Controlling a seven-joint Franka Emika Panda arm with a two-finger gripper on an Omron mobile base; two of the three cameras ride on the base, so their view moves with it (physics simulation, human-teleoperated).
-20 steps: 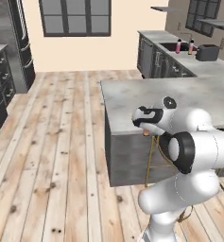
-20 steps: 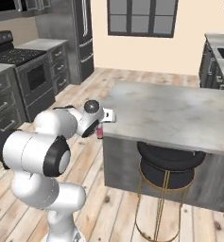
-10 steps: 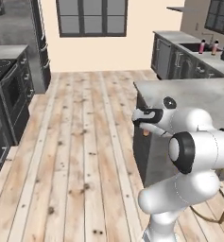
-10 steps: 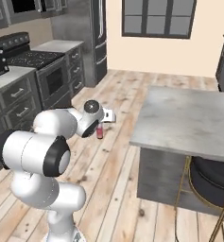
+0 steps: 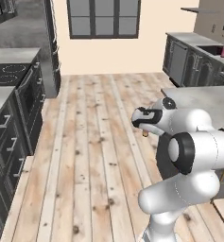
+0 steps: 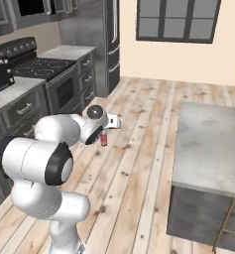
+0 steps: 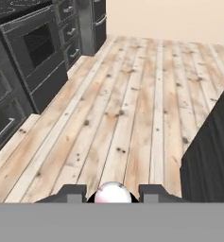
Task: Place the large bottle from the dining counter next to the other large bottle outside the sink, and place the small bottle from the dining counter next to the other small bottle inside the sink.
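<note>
Here end effector (image 6: 105, 133) clamped on small bottle (image 6: 103, 139): dark-pink body, pale rounded top, hanging upright.

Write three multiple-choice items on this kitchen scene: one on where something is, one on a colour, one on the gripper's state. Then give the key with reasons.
1. Where is the dining counter relative to the arm in the right base view?
A. To the right of the arm
B. Behind the stove
C. Under the window

2. What colour is the small bottle at the gripper?
A. Green
B. Pinkish red
C. Blue

3. What is the gripper doing?
A. Open above the floor
B. Shut on the small bottle
C. Resting on the stove

Key: 1 A, the grey counter slab lies right of the white arm. 2 B, the bottle hanging below the hand shows pinkish red, and its pale pink top sits between the fingertips in the hand view. 3 B, the fingers flank the bottle, held above the wooden floor.
</note>
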